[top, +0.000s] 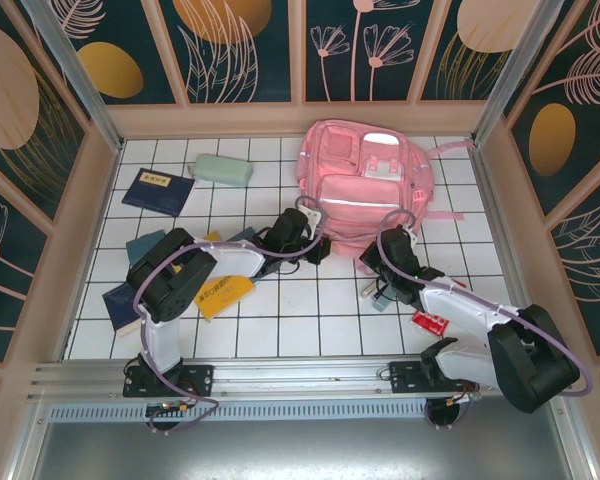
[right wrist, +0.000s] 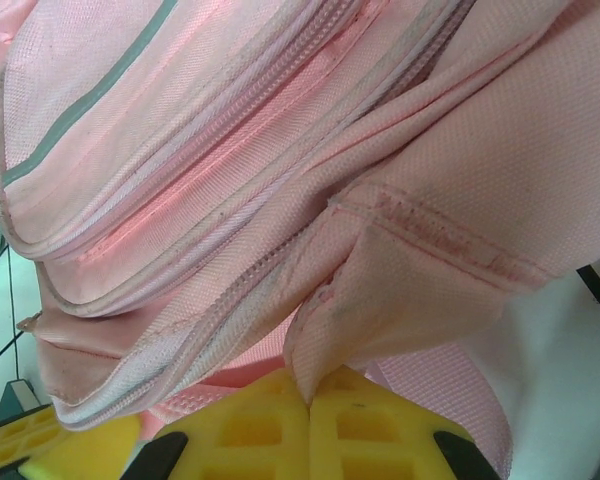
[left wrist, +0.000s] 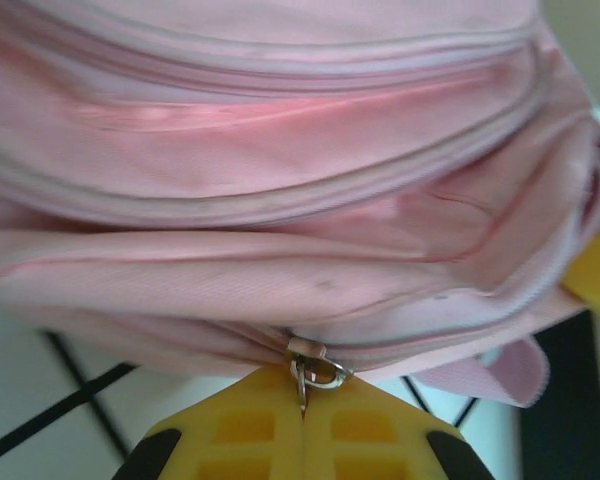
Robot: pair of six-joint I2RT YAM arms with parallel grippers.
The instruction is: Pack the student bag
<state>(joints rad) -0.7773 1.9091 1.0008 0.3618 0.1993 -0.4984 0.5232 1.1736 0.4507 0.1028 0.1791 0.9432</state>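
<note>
pink student bag (top: 368,180), far side of the tiled table (top: 310,320), seemingly zipped shut. left gripper (left wrist: 302,412) clenched on its zip pull (left wrist: 315,368), right gripper (right wrist: 310,402) pinching a fabric fold (right wrist: 380,300); books (top: 158,190) and pencil case (top: 221,169) unpacked.

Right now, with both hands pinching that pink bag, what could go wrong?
The left hand pinches only the tiny metal zipper pull, which could slip free when tugged. The right hand holds just a thin fabric fold, so the student bag might drag along rather than stay put.
</note>
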